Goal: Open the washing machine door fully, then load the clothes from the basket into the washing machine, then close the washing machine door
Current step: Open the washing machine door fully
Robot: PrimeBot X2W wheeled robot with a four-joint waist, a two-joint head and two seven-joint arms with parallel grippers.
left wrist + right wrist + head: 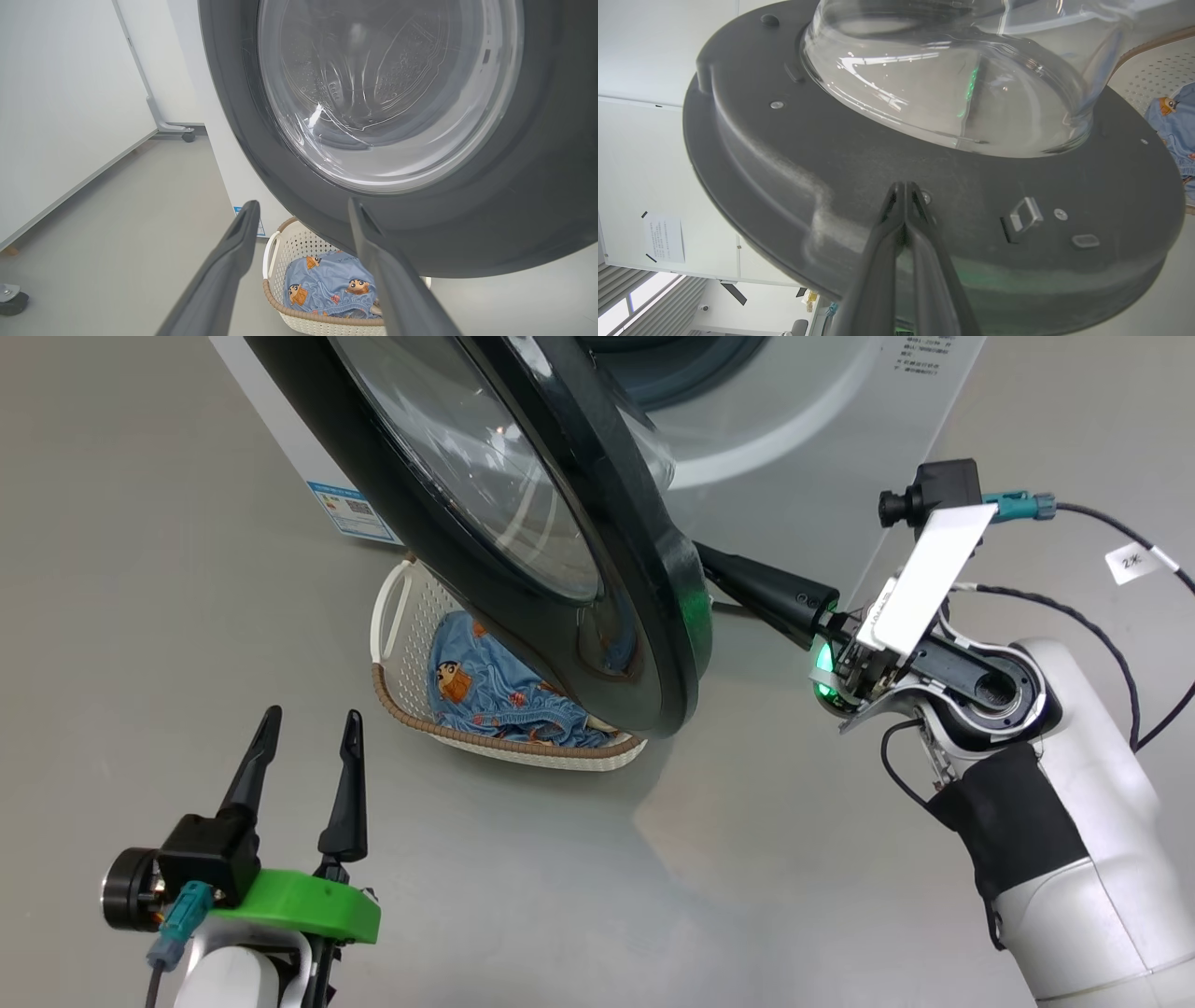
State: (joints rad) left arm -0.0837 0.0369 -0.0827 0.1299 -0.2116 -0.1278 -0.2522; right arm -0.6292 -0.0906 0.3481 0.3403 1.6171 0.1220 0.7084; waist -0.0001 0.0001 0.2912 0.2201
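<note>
The washing machine door (667,616) stands swung out from the washing machine (794,448), part way open, its black rim running from the far left down to the middle of the head view. Its clear glass bowl bulges toward the machine. The white front of the machine and the grey ring of its opening show at the far side, behind the door's upper edge.

On the inner face of the door, in the right wrist view, the right gripper (903,189) has its two dark fingers pressed together with nothing between them. Their tips lie against the black inner rim just below the glass bowl, beside a small screw. A small metal latch (1024,214) sits to the right of them on the same rim.

The basket (403,649) stands on the grey floor (187,616) below the door's lower edge, which hides its right part from the head camera. The clothes (485,686), blue with orange-brown cartoon figures, lie bunched inside it. A blue label (350,511) is stuck on the machine's side, just beyond the basket.

The left gripper (313,719) hovers over the floor on the near left of the basket, apart from it. Its fingers are spread wide and empty, pointing toward the basket and the door.
</note>
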